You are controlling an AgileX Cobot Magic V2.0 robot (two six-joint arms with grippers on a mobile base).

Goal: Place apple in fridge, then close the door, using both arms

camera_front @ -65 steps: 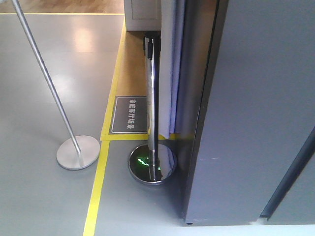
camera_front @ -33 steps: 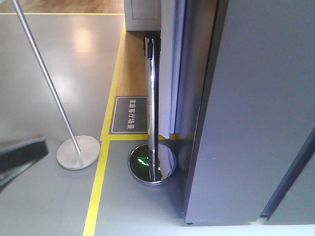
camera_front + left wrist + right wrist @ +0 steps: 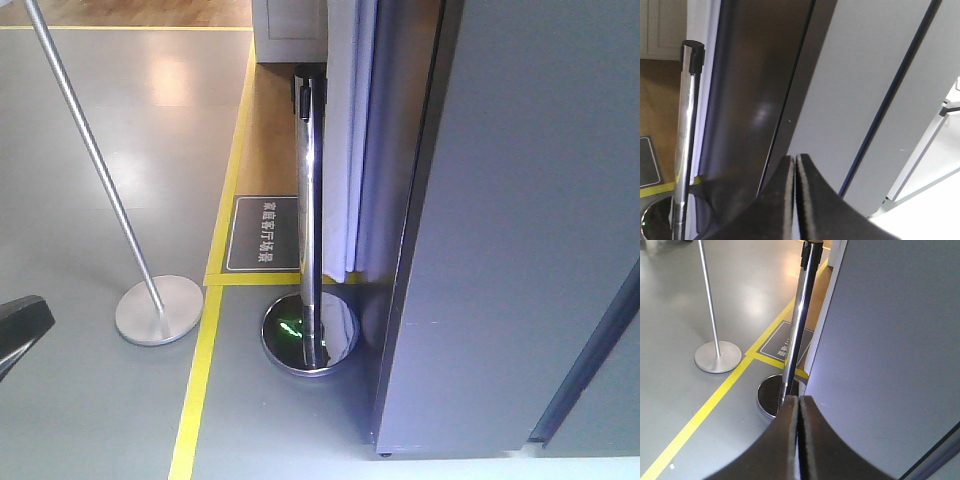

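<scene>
Left wrist: hand (image 3: 795,161) closed, empty.

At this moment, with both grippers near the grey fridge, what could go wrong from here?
1. The apple is in no view, and both the left gripper and right gripper are shut and empty, so placing may fail or is already over.
2. The chrome stanchion post stands close beside the fridge; an arm swing could knock it.
3. A dark arm part sits low at the front view's left edge, near the second stanchion's round base.

Floor sign (image 3: 264,233) — "家庭客厅场景"
</scene>
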